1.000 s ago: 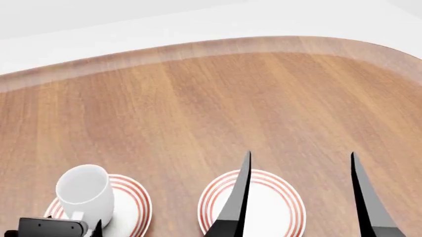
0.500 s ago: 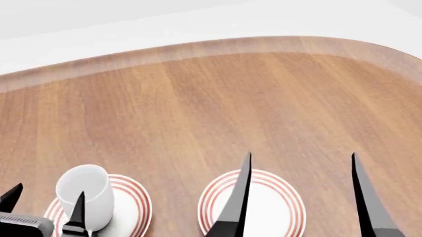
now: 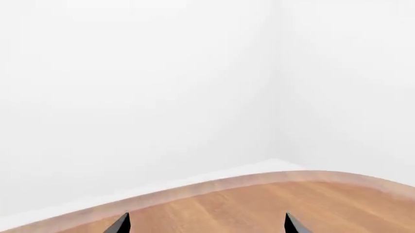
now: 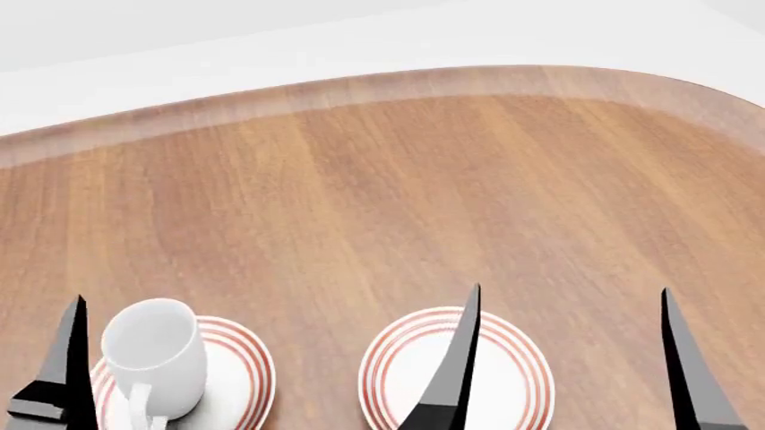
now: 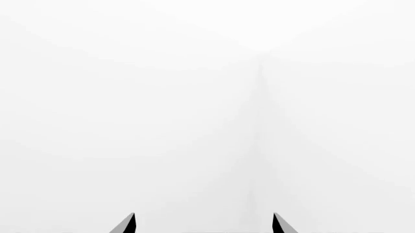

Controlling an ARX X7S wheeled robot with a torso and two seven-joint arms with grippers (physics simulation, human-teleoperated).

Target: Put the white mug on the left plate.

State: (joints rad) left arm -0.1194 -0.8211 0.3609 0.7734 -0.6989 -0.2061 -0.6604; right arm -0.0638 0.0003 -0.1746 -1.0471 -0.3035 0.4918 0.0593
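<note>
Left wrist view: white walls meeting at corner, curved far edge of wooden bench (image 3: 259,204) seen; left end effector (image 3: 206,224) spread, nothing held.

Head view: white mug (image 4: 153,354), plain, glossy, handle toward near edge, seen upright on left plate (image 4: 239,376), red-ringed, at bench's near edge. Second plate (image 4: 514,376) beside it.

Right wrist view: only blank wall; right end effector (image 5: 202,224) spread, empty.

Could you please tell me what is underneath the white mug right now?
The white mug stands on the left plate; the mug hides the plate's centre beneath it.
</note>
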